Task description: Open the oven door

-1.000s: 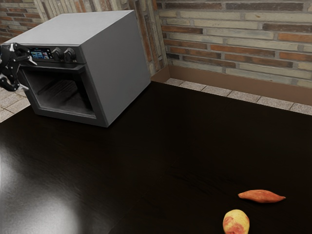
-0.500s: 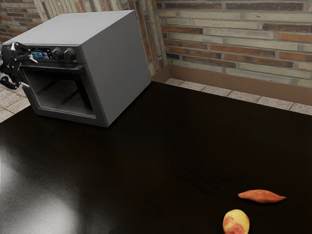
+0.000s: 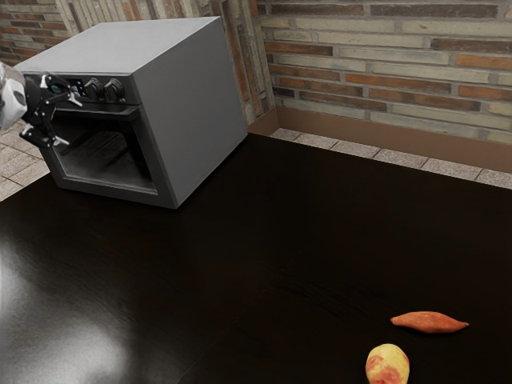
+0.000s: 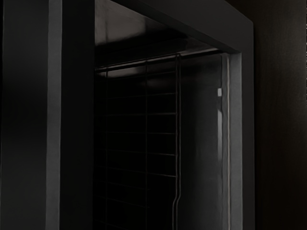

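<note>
Dark oven door (image 3: 108, 160), just ahead of gripper (image 3: 70, 121), jaws spread

Claw (image 3: 68, 120), black, two-finger: one, open, at the exterior view's far left; fingers (image 3: 61, 85) spread, one above the other, aimed rightward. Arm section (image 3: 11, 99), pale, behind, cut by the view's edge.

On my flat black table (image 3: 240, 256): boxy grey metal oven (image 3: 188, 116), exterior view's left; tapered orange root (image 3: 430, 322), its right.
</note>
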Action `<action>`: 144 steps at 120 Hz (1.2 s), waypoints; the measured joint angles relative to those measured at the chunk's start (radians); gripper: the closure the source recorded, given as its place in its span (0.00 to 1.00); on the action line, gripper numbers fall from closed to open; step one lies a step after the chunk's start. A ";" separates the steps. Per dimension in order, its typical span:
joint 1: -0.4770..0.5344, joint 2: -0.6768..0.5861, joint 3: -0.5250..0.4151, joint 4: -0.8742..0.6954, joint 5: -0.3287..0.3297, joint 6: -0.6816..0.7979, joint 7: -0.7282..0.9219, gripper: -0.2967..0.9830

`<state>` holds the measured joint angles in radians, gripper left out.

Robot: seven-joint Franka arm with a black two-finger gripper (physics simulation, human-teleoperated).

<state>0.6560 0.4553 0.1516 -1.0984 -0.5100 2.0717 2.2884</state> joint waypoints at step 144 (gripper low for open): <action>-0.384 -0.296 -0.262 -0.220 0.508 -0.626 -1.421 0.23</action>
<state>0.2715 0.1594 -0.1100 -1.3188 -0.0023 1.4458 0.8678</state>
